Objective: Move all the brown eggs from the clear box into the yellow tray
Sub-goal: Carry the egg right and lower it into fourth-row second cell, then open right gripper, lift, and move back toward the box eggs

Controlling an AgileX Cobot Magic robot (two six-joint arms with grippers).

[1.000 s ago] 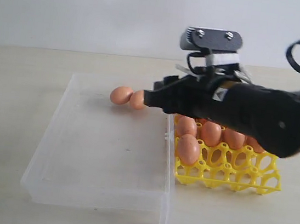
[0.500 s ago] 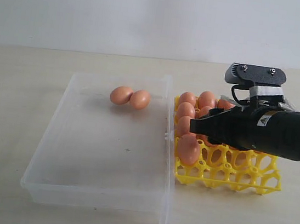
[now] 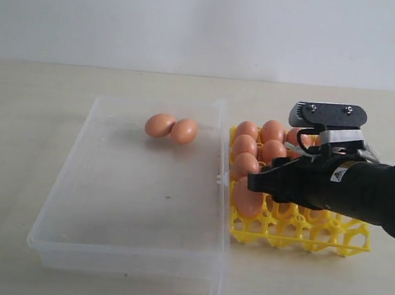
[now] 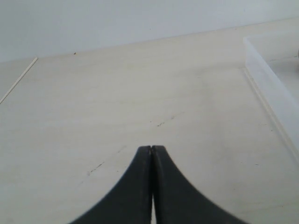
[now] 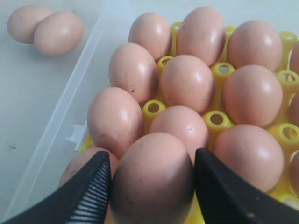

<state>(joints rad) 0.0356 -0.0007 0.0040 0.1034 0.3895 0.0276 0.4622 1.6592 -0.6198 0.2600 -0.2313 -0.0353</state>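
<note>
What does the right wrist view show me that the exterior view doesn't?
Only the right wrist view: a brown egg gripped between the two fingers of the right end effector, above filled cups. In the exterior view the arm hides it.

Only the exterior view: the whole clear box, the empty front row of the yellow tray, and the black arm reaching over that tray.

Both: two eggs lying together at the far end of the box, and the eggs already seated in the tray.
</note>
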